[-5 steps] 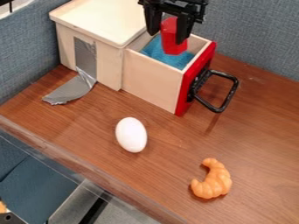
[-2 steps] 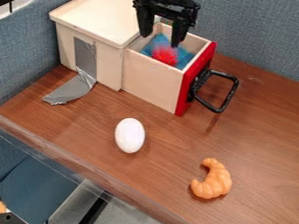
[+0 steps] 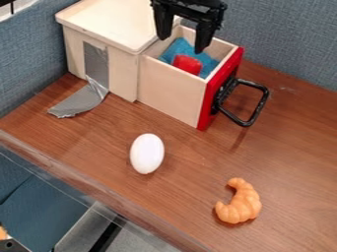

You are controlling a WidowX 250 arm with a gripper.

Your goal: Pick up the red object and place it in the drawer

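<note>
evidently, the main part of the task can be judged as done: the red object (image 3: pixel 187 64) is held within the walls of the drawer (image 3: pixel 170 88), where it is seated on the blue lining (image 3: pixel 178 47). by the end effector (image 3: pixel 182 45) nothing is gripped; its fingers are spread well apart, and it is poised above the far part of the open drawer. from this, the pick-up and the release can both be counted as finished. no further handling of the red object seems to be required. what is left, if anything, is for the end effector to be lifted clear of the drawer walls. closing the drawer is not asked for, so the black handle (image 3: pixel 260 106) can be left alone. likewise, the white egg (image 3: pixel 147 153) and the orange croissant (image 3: pixel 239 202), both set nearer on the surface (image 3: pixel 112 130), need not be touched.
</note>
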